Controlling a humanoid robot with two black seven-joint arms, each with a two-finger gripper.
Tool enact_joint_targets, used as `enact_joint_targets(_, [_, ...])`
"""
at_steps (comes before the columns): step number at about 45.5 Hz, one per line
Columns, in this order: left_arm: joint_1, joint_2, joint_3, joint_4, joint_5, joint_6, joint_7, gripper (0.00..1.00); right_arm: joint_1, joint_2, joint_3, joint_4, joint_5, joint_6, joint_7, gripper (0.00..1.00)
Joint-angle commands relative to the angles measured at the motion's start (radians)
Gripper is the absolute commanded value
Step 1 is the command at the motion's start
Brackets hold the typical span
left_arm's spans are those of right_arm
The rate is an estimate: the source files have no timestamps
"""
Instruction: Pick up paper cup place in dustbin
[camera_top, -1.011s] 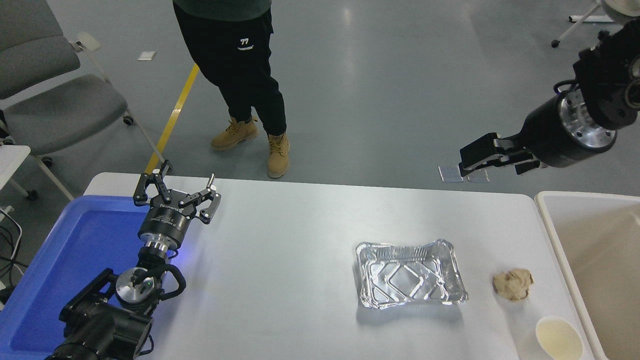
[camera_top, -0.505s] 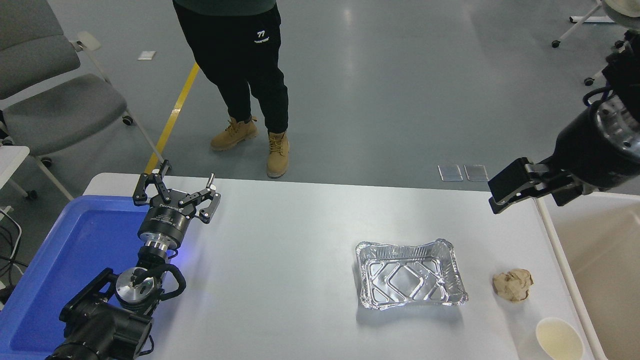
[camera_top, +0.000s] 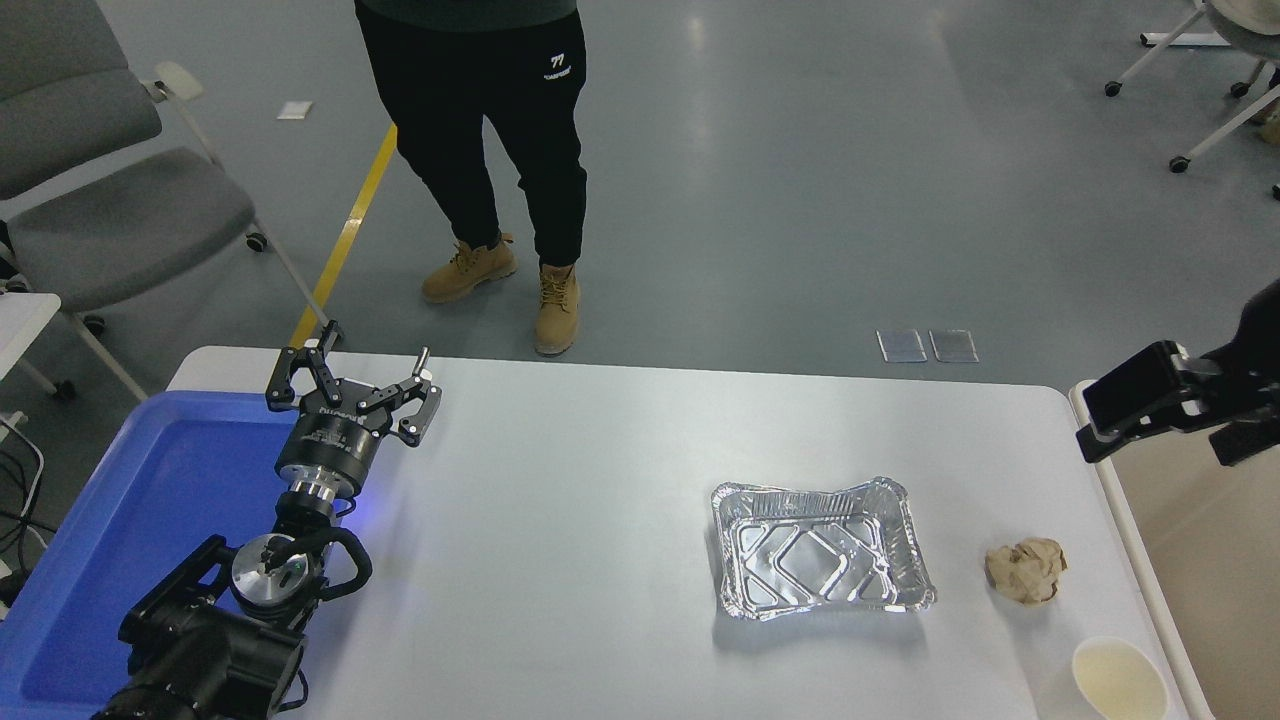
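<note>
The right gripper (camera_top: 1135, 410) has dropped lower and rightward, now above the dustbin (camera_top: 1120, 500) rim; whether its claw is apart or together cannot be told. The paper cup (camera_top: 1119, 679) stays at the table's near-right corner. The left gripper (camera_top: 350, 385) sits parked, splayed apart.

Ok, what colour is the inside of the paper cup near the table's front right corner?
Cream-coloured inside the paper cup, with a white rim; the head view shows it.

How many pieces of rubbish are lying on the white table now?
3: the foil tray right of centre, the crumpled paper ball to its right, and the paper cup at the near right corner. None seems hidden.
</note>
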Motion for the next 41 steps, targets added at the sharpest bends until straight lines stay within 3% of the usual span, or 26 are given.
enact_joint_targets(1, [0.0,0.0,0.0,0.0,0.0,0.0,0.0,0.99,-0.048,-0.179,-0.056,0.001,-0.152,-0.018,0.0,1.0])
enact_joint_targets(25, [0.0,0.0,0.002,0.0,0.0,0.0,0.0,0.99,-0.467,-0.458,0.055,-0.034,-0.425,-0.296,0.007,1.0])
enact_joint_targets(41, [0.0,0.0,0.002,0.0,0.001,0.0,0.0,0.99,-0.858,-0.431,0.355,-0.154,-0.462,-0.468,0.019,1.0])
